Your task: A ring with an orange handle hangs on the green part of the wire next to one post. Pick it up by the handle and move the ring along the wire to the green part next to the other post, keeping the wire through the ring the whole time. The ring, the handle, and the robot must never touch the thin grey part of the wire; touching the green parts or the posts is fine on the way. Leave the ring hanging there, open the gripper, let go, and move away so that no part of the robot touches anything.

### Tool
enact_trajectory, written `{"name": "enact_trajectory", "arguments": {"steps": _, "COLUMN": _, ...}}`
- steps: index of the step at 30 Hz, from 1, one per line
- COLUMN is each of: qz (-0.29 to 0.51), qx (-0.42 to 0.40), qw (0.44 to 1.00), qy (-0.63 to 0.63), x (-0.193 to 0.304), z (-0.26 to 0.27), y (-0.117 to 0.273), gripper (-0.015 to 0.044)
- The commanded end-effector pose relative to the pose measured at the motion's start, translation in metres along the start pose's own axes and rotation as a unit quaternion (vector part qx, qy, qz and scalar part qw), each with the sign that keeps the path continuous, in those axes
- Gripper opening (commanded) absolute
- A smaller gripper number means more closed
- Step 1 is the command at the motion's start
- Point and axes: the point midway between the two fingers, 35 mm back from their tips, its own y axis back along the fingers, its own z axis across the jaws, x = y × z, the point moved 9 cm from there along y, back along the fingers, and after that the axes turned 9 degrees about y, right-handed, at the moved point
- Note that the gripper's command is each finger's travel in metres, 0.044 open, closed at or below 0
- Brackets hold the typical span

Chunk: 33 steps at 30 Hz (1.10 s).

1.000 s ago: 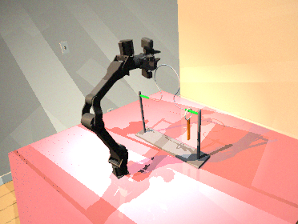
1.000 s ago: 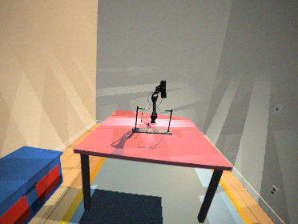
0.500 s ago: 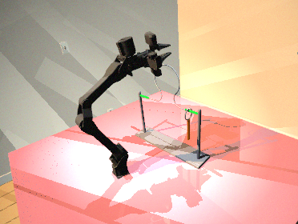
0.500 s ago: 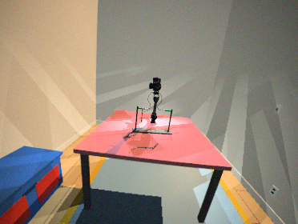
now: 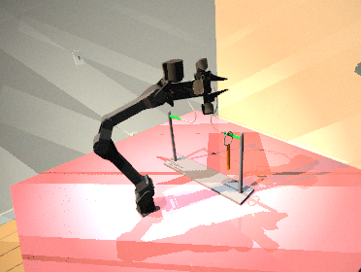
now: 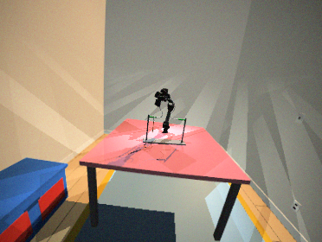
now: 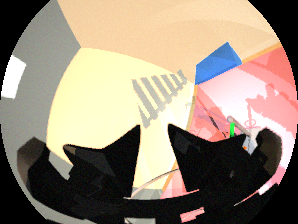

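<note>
I see the ring point(image 5: 228, 139) hanging on the green part point(image 5: 235, 136) of the wire point(image 5: 196, 115), just beside the nearer post point(image 5: 241, 162) in my top view. Its orange handle point(image 5: 228, 156) points straight down, its lower end above the pale base plate point(image 5: 209, 180). At the plate's far end stands the other post point(image 5: 172, 137) point(image 6: 183, 130), with its own green part point(image 5: 175, 118) point(image 6: 182, 119) bare of any ring.

My claw point(image 5: 227, 85) point(image 7: 153, 127) is released, its two pointed fingers standing partly apart with nothing between them. It is up above the wire's ends, well apart from the handle. The grey loop passes close to it in my top view; I can't tell whether they touch.

The black arm point(image 5: 130, 108) point(image 6: 169, 113) bends up and over from its foot on the red desk point(image 5: 63, 214) point(image 6: 208, 168). A blue cabinet point(image 6: 32, 173) with red fronts stands beyond the desk's edge.
</note>
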Motion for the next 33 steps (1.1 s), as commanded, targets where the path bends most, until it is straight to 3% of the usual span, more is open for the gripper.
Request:
{"name": "enact_trajectory", "arguments": {"steps": 1, "qz": 0.0, "qx": 0.035, "qw": 0.997, "qy": 0.074, "x": -0.004, "z": -0.026, "y": -0.013, "gripper": 0.016}}
{"name": "enact_trajectory", "arguments": {"steps": 16, "qz": 0.043, "qx": 0.08, "qw": 0.947, "qy": 0.309, "x": -0.017, "z": -0.156, "y": -0.069, "gripper": 0.016}}
{"name": "enact_trajectory", "arguments": {"steps": 25, "qz": 0.08, "qx": 0.003, "qw": 0.917, "qy": 0.39, "x": -0.007, "z": -0.267, "y": -0.082, "gripper": 0.016}}
{"name": "enact_trajectory", "arguments": {"steps": 33, "qz": 0.116, "qx": -0.095, "qw": 0.878, "qy": 0.456, "x": 0.027, "z": -0.346, "y": -0.053, "gripper": 0.016}}
